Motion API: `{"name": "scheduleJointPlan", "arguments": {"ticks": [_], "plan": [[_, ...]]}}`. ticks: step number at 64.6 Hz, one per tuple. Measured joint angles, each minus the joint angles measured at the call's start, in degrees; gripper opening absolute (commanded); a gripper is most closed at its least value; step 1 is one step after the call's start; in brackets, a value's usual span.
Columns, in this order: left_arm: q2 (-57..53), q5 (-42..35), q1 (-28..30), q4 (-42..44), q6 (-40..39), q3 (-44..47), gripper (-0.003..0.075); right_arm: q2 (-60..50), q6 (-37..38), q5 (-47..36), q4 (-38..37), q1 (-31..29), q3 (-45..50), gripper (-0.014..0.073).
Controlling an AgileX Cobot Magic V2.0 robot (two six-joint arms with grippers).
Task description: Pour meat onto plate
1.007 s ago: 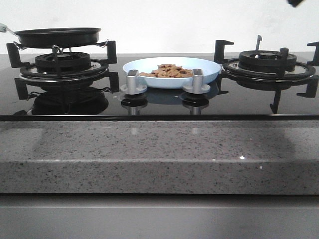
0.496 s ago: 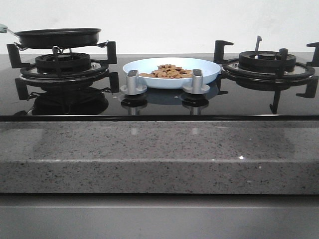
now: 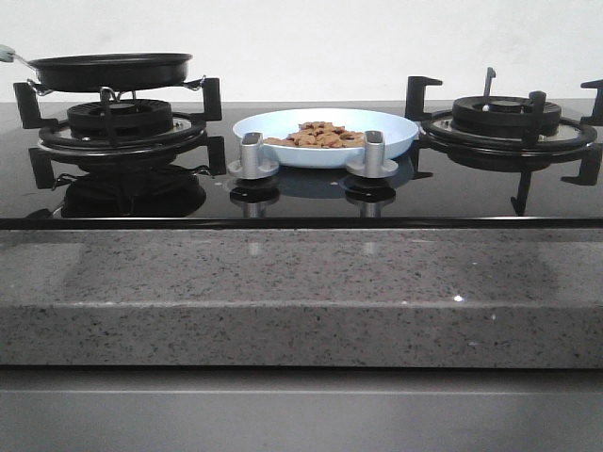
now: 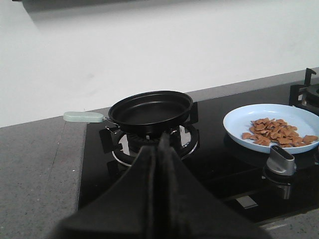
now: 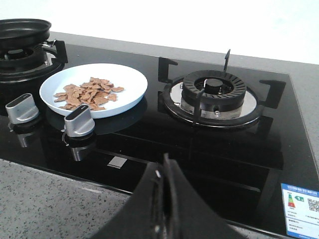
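Meat [image 3: 320, 137] heaped on plate [image 3: 396, 141], unchanged | left pincer [image 4: 162, 142], right pincer [image 5: 163, 164] pressed together, empty

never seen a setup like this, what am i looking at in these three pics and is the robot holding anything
It is a two-armed robot at a gas hob. One picture looks forward from the robot. The other two come from cameras on its wrists, so the dark shape at the bottom of each is that arm's own pincer: the left pincer and the right pincer. Both are shut and hold nothing.

On the hob, a black pan sits empty on the left burner. The pale-blue plate stands between the burners, behind two silver knobs, with the meat heaped on it. The right burner is bare. So the pouring looks done.
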Motion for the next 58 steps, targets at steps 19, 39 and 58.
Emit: {"name": "scheduleJointPlan", "arguments": {"ticks": [19, 39, 58], "plan": [[0.0, 0.0, 0.0, 0.0, 0.0, 0.0, -0.002, 0.0, 0.0, 0.0, 0.0, 0.0, 0.0, -0.0069], [0.0, 0.0, 0.0, 0.0, 0.0, 0.0, -0.002, 0.0, 0.0, 0.0, 0.0, 0.0, 0.0, -0.0069], [-3.9, -0.3, 2.6, 0.0, 0.0, 3.5, -0.002, 0.0, 0.0, 0.0, 0.0, 0.0, 0.0, -0.0069]]}}
